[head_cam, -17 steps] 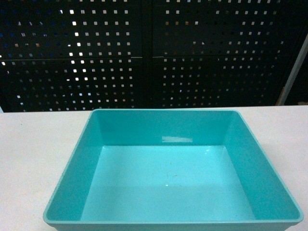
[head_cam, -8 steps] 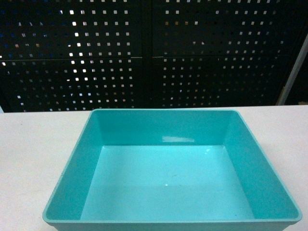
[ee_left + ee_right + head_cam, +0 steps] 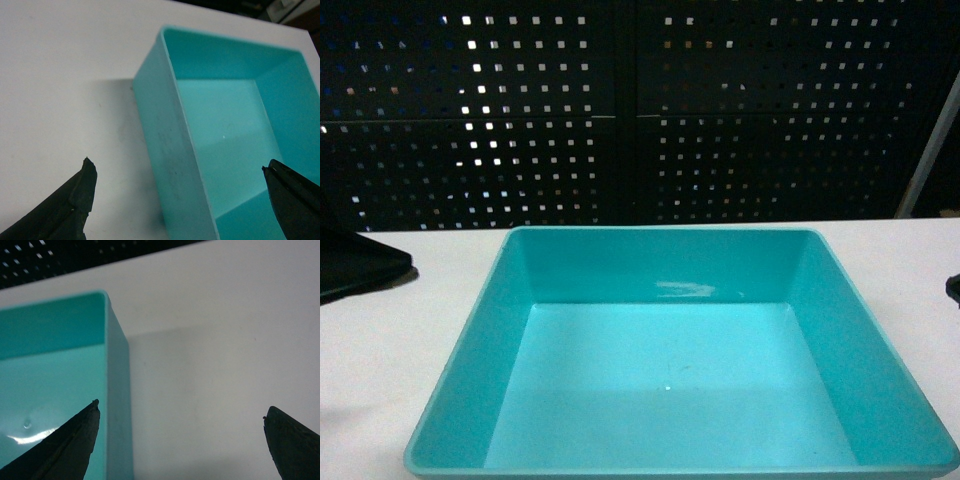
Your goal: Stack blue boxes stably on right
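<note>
My left gripper (image 3: 180,172) stood with its fingers spread wide, straddling the left wall of the blue box (image 3: 670,370), one finger over the bare desk (image 3: 60,75) and the other over the tub's interior, grasping nothing. My right gripper (image 3: 180,412) was likewise released, its fingers wide apart across the box's right wall, one over the floor of the tub and one over the desk, holding nothing. The box sat upright and empty on the white desk, directly before me and near the middle of the head view, not on the right. Only one box was visible; I judged that no stacking had been done and the lift was not yet made. Beyond the desk stood a dark perforated panel (image 3: 640,110). No brand, label or writing could be read anywhere.
</note>
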Motion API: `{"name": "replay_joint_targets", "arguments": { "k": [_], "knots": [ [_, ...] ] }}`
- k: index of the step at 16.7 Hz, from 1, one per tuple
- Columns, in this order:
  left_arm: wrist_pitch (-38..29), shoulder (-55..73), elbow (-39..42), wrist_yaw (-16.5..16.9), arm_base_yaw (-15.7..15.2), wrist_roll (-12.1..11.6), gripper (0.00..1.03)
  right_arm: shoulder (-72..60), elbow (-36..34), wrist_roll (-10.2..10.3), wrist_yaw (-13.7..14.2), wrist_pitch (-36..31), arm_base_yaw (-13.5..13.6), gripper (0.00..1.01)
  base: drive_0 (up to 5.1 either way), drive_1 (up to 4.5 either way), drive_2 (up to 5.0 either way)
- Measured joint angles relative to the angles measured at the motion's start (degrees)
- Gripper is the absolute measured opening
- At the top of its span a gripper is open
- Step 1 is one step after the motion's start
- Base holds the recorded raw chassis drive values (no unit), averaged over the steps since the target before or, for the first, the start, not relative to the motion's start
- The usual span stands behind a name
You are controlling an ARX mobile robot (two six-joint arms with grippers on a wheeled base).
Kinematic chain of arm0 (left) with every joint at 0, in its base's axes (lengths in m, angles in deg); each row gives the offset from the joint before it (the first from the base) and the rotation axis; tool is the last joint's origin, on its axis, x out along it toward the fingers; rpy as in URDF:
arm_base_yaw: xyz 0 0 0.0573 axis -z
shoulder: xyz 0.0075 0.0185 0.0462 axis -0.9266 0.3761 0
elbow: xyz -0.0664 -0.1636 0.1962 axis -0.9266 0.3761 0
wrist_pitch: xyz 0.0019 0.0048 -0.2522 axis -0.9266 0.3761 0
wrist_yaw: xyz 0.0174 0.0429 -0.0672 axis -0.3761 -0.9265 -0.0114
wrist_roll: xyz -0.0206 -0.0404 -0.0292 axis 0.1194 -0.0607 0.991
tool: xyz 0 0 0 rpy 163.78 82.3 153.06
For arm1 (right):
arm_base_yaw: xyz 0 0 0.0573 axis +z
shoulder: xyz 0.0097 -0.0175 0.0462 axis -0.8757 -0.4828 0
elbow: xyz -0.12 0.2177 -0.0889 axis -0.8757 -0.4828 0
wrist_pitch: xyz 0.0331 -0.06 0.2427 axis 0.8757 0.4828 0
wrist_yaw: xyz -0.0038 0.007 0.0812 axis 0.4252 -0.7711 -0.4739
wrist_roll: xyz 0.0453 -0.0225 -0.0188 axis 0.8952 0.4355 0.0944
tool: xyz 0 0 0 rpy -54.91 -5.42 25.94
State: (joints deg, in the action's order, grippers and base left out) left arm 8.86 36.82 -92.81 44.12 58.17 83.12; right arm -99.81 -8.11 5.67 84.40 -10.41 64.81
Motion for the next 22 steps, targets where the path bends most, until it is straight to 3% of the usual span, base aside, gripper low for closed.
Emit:
{"name": "replay_joint_targets", "arguments": {
  "k": [4,10,11,13,16,18,19,22],
  "knots": [
    [-0.83,-2.73,-0.79,0.26,-0.22,2.67,0.98,1.22,0.37,-0.02,0.02,-0.44,0.04,0.98,0.0,0.0,0.0],
    [-0.81,-2.38,-0.74,0.22,-0.22,2.91,0.98,1.2,0.37,-0.02,0.04,-0.44,0.04,0.98,0.0,0.0,0.0],
    [-0.83,-2.38,-0.74,0.22,-0.22,2.91,0.98,0.76,1.05,-0.55,1.27,0.26,0.46,0.98,0.0,0.0,0.0],
    [-0.83,-2.38,-0.74,0.22,-0.22,2.91,0.98,-2.84,6.56,-4.35,7.26,0.15,2.45,0.98,0.0,0.0,0.0],
    [-0.83,-2.38,-0.74,0.22,-0.22,2.91,0.98,-6.29,11.32,-7.06,11.52,3.63,4.7,0.98,0.0,0.0,0.0],
    [-0.83,-2.38,-0.74,0.22,-0.22,2.91,0.98,-13.27,16.17,-6.8,14.25,12.11,5.4,0.98,0.0,0.0,0.0],
    [-0.85,-2.38,-0.74,0.24,-0.22,2.91,0.98,-22.75,22.03,-3.96,12.44,18.08,6.58,0.98,0.0,0.0,0.0],
    [-0.81,-2.38,-0.74,0.15,-0.22,2.93,0.98,-23.45,24.63,-3.17,12.09,17.97,8.37,0.98,0.0,0.0,0.0]
  ]
}}
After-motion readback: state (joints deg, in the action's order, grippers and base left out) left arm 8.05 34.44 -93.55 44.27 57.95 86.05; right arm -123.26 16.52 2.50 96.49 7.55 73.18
